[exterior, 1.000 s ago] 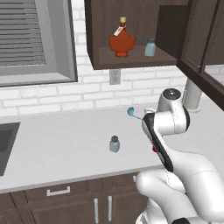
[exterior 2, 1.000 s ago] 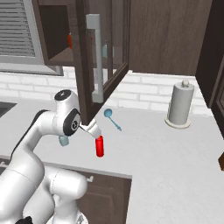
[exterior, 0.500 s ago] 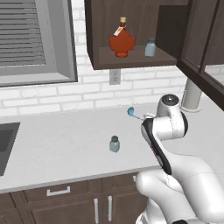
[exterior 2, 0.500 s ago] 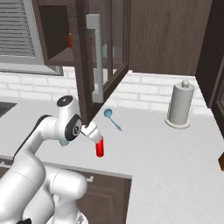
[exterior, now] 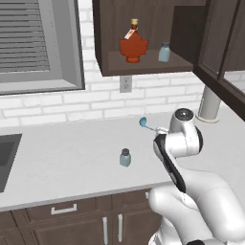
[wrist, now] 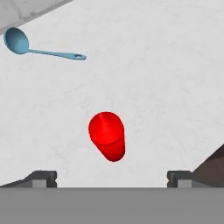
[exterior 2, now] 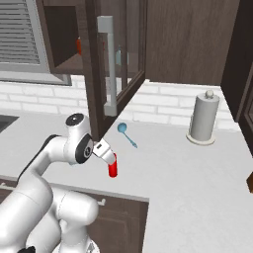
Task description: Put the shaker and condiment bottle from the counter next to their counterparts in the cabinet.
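Flanking the condiment bottle (wrist: 107,141): blue ladle (wrist: 39,48) nearby.

No text, brand, number or sign can be read anywhere. The white tag (exterior: 128,34) on the maple-leaf syrup bottle (exterior: 133,47), up in the cabinet, shows no legible marks.

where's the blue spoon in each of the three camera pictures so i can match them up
Left base view: the blue spoon lies on the counter, just left of the arm's top joint.
Right base view: on the counter right of the cabinet door, above the red condiment bottle.
Hand view: upper left.
Shared landmark: the red condiment bottle in the right base and hand views.
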You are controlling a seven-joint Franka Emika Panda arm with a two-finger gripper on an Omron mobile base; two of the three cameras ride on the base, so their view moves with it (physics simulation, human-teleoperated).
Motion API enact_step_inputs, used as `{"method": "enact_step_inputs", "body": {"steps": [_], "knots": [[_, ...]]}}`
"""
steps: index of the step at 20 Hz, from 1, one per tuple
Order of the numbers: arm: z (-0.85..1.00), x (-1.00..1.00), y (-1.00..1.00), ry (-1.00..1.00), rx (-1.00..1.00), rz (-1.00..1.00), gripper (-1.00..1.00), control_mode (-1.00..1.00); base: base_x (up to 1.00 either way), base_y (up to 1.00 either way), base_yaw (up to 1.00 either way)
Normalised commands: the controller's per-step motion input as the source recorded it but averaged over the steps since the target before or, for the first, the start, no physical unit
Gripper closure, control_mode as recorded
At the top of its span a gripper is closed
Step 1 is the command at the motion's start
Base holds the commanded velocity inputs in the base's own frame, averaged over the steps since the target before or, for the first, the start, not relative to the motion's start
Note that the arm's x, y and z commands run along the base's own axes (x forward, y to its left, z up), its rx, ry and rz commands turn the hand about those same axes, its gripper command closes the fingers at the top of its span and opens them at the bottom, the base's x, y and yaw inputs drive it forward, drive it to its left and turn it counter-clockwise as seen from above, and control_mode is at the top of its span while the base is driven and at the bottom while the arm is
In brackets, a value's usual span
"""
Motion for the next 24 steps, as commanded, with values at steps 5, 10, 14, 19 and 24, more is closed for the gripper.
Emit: {"method": "enact_step_inputs", "body": {"steps": [5,10,14,19,24], "knots": [[-0.09,0.15,-0.01,0.00,0.00,0.00,-1.00,-1.00,0.00,0.00,0.00],[-0.01,0.05,-0.06,0.00,0.02,0.00,-1.00,-1.00,0.00,0.00,0.00],[0.00,0.00,-0.07,0.00,0.02,0.00,-1.00,-1.00,0.00,0.00,0.00],[0.00,0.00,-0.05,0.00,0.02,0.00,-1.00,-1.00,0.00,0.00,0.00],[-0.04,0.00,-0.02,0.00,0.00,0.00,-1.00,-1.00,0.00,0.00,0.00]]}}
